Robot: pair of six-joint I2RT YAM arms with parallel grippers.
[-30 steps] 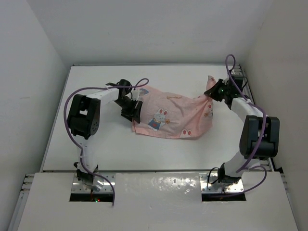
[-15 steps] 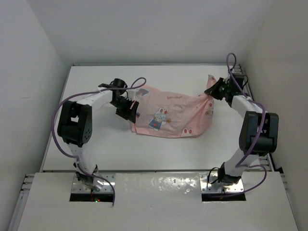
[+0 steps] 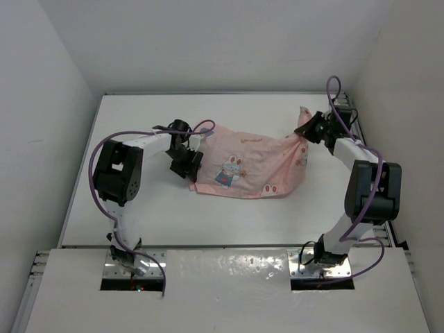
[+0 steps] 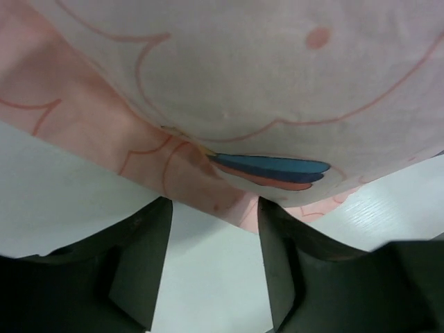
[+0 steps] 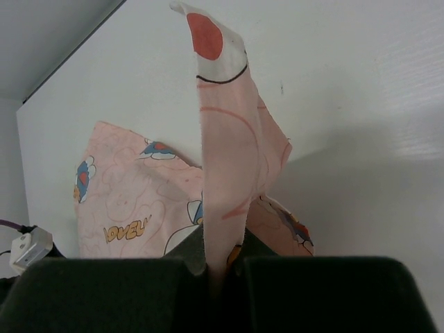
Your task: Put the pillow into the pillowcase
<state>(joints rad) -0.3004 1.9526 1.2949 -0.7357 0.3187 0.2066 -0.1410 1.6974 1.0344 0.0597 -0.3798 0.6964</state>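
The pink bunny-print pillowcase [image 3: 250, 163] lies bunched across the middle of the table, and the pillow is hidden from every view. My left gripper [image 3: 189, 165] sits low at the pillowcase's left edge. In the left wrist view that gripper [image 4: 215, 208] is open, with bare table between its fingers and the pillowcase [image 4: 243, 90] hem just at the fingertips. My right gripper [image 3: 305, 133] holds the far right corner lifted off the table. In the right wrist view it [image 5: 222, 257] is shut on a strip of the pillowcase [image 5: 225, 139] that stands up from the jaws.
The white table [image 3: 139, 208] is boxed in by white walls at the left, back and right. Purple cables loop over both arms. The right arm reaches along the table's right edge near the back corner.
The left arm swung out and back, and its gripper now sits slightly nearer at the pillowcase's left edge with its jaws a little narrower. The right gripper has kept its hold on the corner.
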